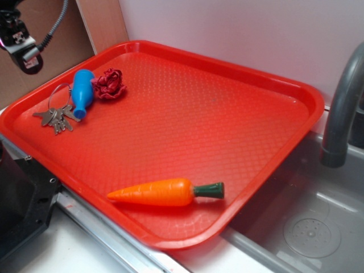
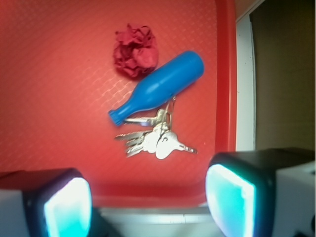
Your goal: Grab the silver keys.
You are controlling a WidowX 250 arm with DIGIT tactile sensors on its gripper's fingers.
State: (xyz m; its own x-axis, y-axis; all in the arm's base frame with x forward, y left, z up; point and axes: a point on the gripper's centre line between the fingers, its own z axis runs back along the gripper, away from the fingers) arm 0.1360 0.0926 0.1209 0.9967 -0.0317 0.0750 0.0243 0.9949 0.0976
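The silver keys (image 1: 56, 118) lie on the red tray (image 1: 187, 108) near its far left corner, on a thin wire ring joined to a blue bottle-shaped fob (image 1: 83, 92). In the wrist view the keys (image 2: 154, 139) lie just below the blue fob (image 2: 160, 86). My gripper (image 2: 148, 205) is open and empty, hovering well above the tray's edge with the keys ahead of its gap. In the exterior view only part of the arm (image 1: 20, 42) shows at the top left, above and left of the keys.
A dark red rose-like wad (image 1: 109, 85) touches the fob's wide end; it also shows in the wrist view (image 2: 135, 51). An orange toy carrot (image 1: 165, 192) lies near the tray's front edge. A grey sink (image 1: 307, 227) with a faucet (image 1: 341, 108) stands right.
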